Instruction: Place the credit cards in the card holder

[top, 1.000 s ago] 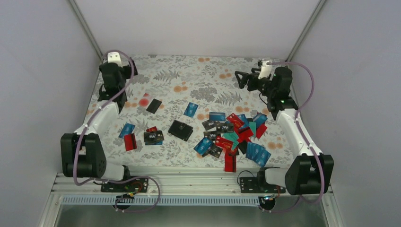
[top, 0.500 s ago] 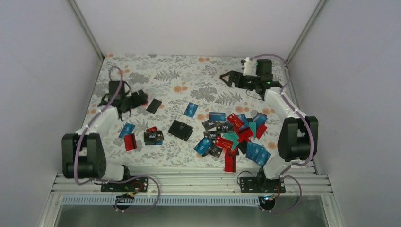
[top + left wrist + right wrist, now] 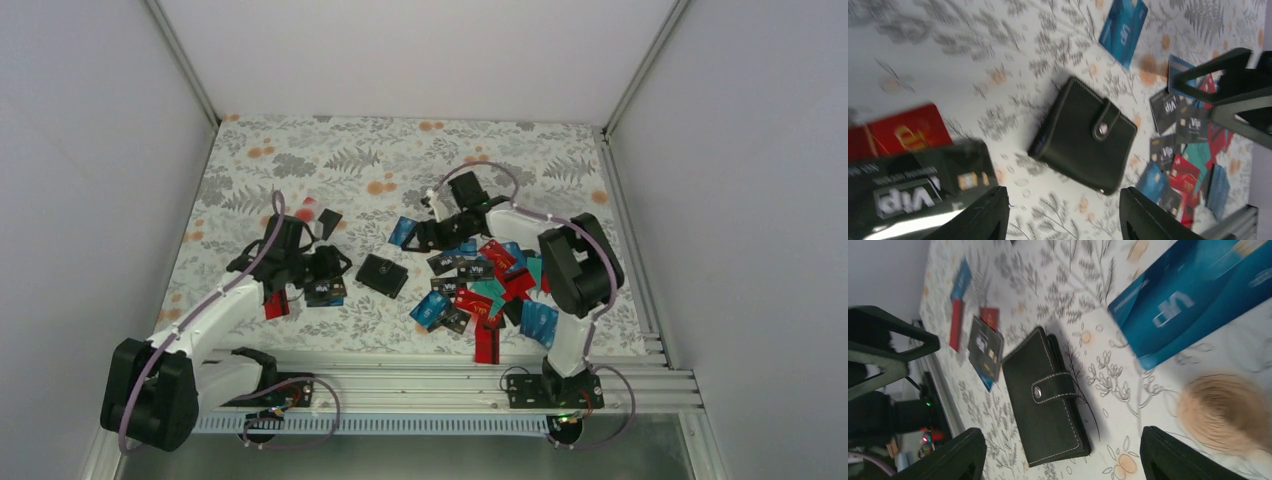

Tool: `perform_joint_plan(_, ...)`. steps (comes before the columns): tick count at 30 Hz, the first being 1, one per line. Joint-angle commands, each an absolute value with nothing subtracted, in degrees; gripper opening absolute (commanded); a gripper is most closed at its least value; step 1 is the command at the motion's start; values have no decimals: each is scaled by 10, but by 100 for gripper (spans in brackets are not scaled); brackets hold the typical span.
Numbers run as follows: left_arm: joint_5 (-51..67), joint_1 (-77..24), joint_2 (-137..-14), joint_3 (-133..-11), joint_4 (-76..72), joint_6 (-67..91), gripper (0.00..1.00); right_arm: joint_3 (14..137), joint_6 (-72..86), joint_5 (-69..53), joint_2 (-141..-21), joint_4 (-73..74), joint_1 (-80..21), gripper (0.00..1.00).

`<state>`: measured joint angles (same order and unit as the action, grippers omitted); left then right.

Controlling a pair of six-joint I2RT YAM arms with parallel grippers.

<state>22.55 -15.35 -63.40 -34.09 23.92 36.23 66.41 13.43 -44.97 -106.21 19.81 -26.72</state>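
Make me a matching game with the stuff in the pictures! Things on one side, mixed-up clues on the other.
Things:
1 card holder
2 left gripper
3 right gripper
4 pile of credit cards

Clues:
a blue, red, teal and black
b by a black VIP card
c between both grippers, strap snapped shut
d beside a lone blue card

Pairs: 1c, 2b, 3d, 4a

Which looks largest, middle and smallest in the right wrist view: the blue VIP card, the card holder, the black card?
1. Blue VIP card: largest, though it is nearest the camera and cropped.
2. Card holder.
3. Black card: smallest, lying farther off.
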Motion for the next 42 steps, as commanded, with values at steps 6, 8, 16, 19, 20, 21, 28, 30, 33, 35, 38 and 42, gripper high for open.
perform_joint_plan(6,281,-225,-654,-276,188,407,35,692,143,-413,-1134,213,-330,62)
perform_joint_plan(8,288,-233,-677,-267,163,409,32,683,148,-410,-1136,209,-339,58)
perform_joint_plan(16,277,-237,-776,-280,100,387,27,616,199,-408,-1106,171,-383,47)
perform_joint_plan(19,267,-237,-819,-301,85,368,27,583,221,-409,-1081,154,-404,46)
perform_joint_plan(20,267,-237,-834,-310,80,360,26,572,231,-412,-1071,149,-409,46)
perform_joint_plan(21,268,-237,-849,-319,73,354,25,563,240,-414,-1061,146,-415,46)
perform_joint_plan(28,250,-237,-859,-351,104,310,24,563,259,-266,-983,244,-426,50)
perform_joint_plan(30,242,-238,-845,-351,121,302,24,589,261,-215,-982,279,-427,51)
perform_joint_plan(33,231,-237,-819,-351,137,292,28,634,272,-167,-990,312,-433,52)
perform_joint_plan(35,227,-237,-808,-350,138,288,32,661,286,-141,-1002,325,-440,53)
perform_joint_plan(38,233,-237,-803,-348,131,284,36,698,311,-111,-1027,343,-455,54)
perform_joint_plan(42,254,-238,-815,-341,108,283,41,731,345,-91,-1065,355,-469,53)
